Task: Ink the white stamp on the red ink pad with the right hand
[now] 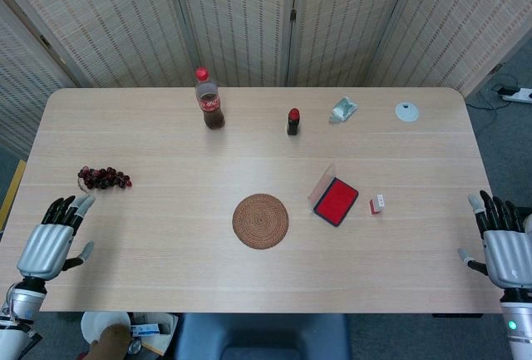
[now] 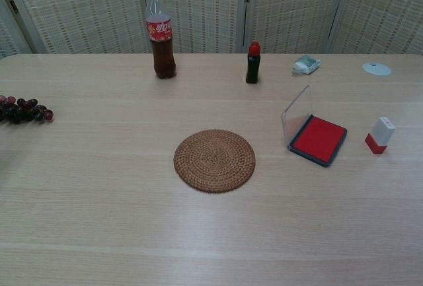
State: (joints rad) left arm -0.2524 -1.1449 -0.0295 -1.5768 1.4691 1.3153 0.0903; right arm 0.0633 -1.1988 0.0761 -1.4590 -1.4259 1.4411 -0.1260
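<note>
Right robot hand, fingers spread and empty, should pinch the small white red-based stamp upright, just right of the open red ink pad.

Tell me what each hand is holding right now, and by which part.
Nothing is held. The left hand and right hand sit open at the table's near corners; the white stamp stands untouched beside the red ink pad.

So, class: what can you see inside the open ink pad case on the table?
Inside the ink pad case lies a flat red pad, bare, with nothing on it. Its clear lid stands open at the left edge. The white stamp stands apart, to its right. What lies beneath the red pad is hidden.
</note>
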